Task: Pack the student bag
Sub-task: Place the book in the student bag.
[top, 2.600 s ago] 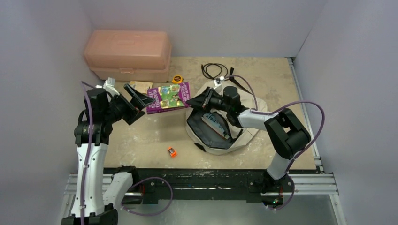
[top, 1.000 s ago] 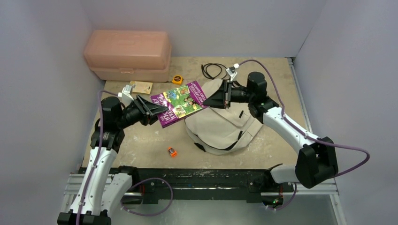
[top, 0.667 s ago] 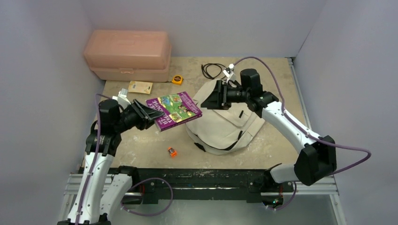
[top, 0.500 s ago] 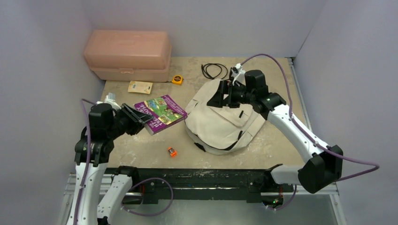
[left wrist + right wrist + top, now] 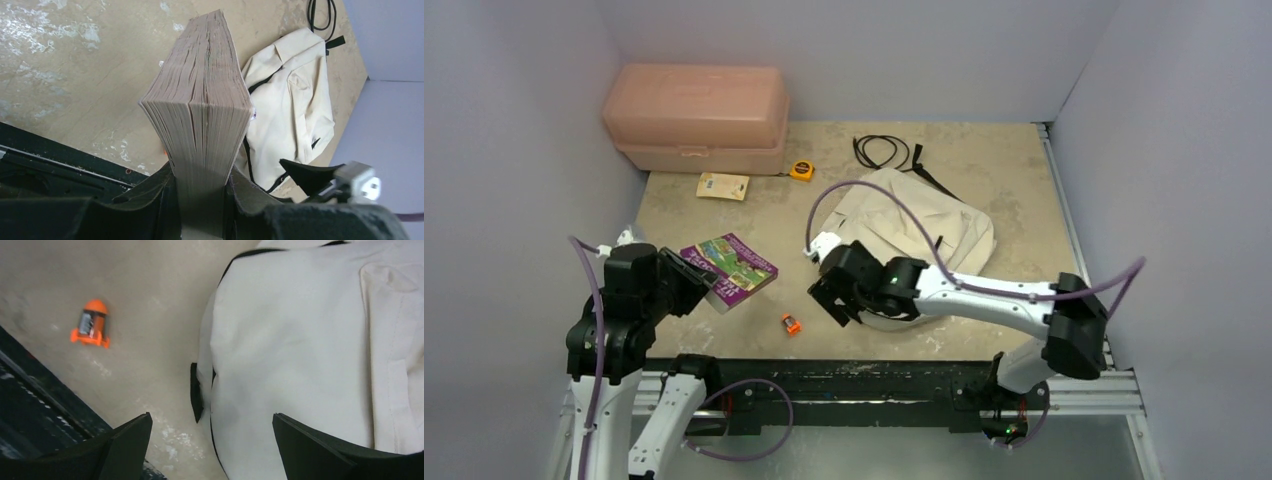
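A: Left gripper (image 5: 200, 187)?
B: Clamped on the thick book (image 5: 202, 95) — wrist view gives page edges only, cover unseen.
A: Right gripper (image 5: 212, 440)?
B: Jaws spread wide, holding nothing, over the near-left edge of the student bag (image 5: 934, 220). The bag lies flat, right of centre — from above the arm hides its near edge. Can't tell if it's zipped.
A: Small orange thing (image 5: 91, 324)?
B: Beside the bag, too small to name.

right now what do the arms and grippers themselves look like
The left arm and right arm have white links joined by bulky black joints. A purple cable loops along each. The left gripper and right gripper have black, wedge-shaped fingers. A small green light glows on the right arm near its wrist.
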You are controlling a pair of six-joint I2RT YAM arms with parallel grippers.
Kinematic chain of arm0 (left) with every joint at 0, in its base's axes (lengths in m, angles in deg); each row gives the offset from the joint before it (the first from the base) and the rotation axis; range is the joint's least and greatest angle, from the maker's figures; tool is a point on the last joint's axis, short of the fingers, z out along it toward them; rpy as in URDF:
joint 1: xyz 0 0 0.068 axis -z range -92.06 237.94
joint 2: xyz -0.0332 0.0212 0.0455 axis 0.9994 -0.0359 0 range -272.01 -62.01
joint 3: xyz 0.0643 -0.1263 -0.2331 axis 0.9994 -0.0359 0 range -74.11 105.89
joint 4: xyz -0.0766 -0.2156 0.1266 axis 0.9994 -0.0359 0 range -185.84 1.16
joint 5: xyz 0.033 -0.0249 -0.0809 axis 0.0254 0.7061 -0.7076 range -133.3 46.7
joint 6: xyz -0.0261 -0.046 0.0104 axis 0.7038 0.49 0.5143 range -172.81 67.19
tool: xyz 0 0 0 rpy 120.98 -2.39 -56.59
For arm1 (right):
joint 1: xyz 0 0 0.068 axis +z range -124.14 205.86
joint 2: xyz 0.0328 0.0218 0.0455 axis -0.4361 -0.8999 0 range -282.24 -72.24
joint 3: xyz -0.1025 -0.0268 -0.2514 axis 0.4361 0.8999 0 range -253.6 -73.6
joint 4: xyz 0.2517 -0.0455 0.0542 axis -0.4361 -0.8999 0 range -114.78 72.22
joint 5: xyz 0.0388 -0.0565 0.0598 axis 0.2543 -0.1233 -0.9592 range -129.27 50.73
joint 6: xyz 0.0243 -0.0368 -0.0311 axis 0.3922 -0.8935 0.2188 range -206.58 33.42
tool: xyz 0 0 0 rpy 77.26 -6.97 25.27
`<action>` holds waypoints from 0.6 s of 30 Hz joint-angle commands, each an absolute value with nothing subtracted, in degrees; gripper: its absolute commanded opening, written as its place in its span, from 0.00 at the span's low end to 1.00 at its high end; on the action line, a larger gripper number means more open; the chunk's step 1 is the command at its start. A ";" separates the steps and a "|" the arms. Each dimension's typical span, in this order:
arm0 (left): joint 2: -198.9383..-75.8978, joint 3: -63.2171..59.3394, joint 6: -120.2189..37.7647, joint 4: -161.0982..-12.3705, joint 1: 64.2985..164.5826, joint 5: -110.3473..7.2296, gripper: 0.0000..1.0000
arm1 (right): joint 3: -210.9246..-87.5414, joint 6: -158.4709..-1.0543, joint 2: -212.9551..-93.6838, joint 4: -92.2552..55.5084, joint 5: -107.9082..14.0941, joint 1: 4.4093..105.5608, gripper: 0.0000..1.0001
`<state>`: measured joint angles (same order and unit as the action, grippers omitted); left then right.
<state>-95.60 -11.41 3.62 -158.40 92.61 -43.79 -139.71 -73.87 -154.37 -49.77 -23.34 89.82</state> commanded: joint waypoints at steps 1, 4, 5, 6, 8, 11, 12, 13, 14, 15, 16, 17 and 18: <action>-94.27 -11.81 3.44 -153.70 92.76 -46.04 0.00 | -143.05 -77.17 -163.30 -56.59 -4.98 96.00 0.94; -94.25 -12.12 3.46 -153.70 92.78 -47.03 0.00 | -144.09 -75.48 -167.77 -58.47 0.46 97.20 0.92; -94.27 -12.33 3.50 -153.72 92.78 -47.41 0.00 | -144.60 -73.95 -168.61 -59.33 2.26 97.22 0.91; -94.20 -12.51 3.55 -153.64 92.78 -47.73 0.00 | -144.74 -72.84 -168.95 -59.78 3.04 97.18 0.91; -93.97 -13.22 3.82 -153.43 92.78 -48.57 0.00 | -144.52 -71.50 -168.44 -59.52 4.22 97.25 0.90; -93.67 -14.60 4.35 -152.72 92.76 -49.94 0.00 | -143.90 -69.82 -167.66 -59.19 7.01 97.14 0.84; -93.58 -15.02 4.52 -152.53 92.77 -50.36 0.00 | -143.90 -69.00 -167.61 -59.56 7.74 96.84 0.81; -93.49 -15.32 4.62 -152.38 92.77 -50.69 0.00 | -143.99 -68.22 -167.48 -59.79 7.96 96.30 0.76; -93.48 -15.46 4.67 -152.24 92.77 -50.88 0.00 | -144.07 -67.50 -167.31 -60.05 8.00 95.62 0.72; -93.44 -15.48 4.72 -152.15 92.78 -51.12 0.00 | -144.15 -66.82 -166.99 -60.25 8.29 95.16 0.66; -93.47 -15.48 4.70 -152.13 92.78 -51.38 0.00 | -144.17 -66.13 -166.38 -60.39 8.61 94.86 0.59; -93.47 -15.46 4.56 -152.12 92.78 -51.57 0.00 | -144.13 -66.03 -165.80 -60.29 8.68 94.59 0.55; -93.48 -15.48 4.44 -152.00 92.78 -51.87 0.00 | -143.98 -66.20 -165.12 -59.93 8.65 94.40 0.52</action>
<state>-94.22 -16.20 3.68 -158.35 92.61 -49.04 -142.15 -69.71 -168.90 -59.40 3.87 95.85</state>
